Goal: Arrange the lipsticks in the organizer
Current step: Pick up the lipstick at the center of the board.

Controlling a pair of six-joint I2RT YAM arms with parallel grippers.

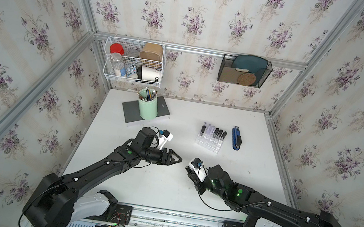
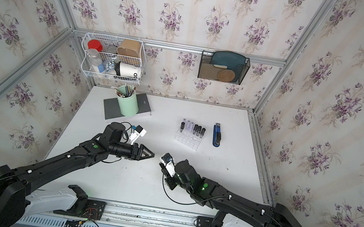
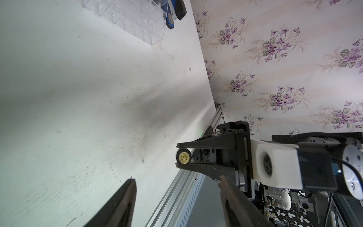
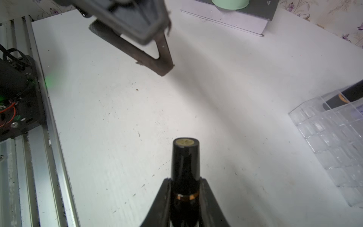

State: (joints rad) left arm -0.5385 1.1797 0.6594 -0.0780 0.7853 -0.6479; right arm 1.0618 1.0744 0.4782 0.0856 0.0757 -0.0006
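A blue stapler (image 1: 236,138) lies on the white desk (image 1: 163,191), toward its right side. At the far left, a mint-green cylindrical cup (image 1: 147,109) of pencils stands on a flat grey book (image 1: 130,111). On the floral back wall hang a white wire basket (image 1: 135,41) of jars and a black mesh rack (image 1: 267,76) holding a teal plate (image 1: 246,63).

Surface: white flat tabletop (image 1: 252,180), scuffed. On it: grey flat book (image 1: 130,111) beyond left gripper (image 1: 179,160); clear plastic grid organizer (image 1: 208,142) beyond right gripper (image 1: 188,169); blue stapler (image 1: 236,138) just beside organizer.
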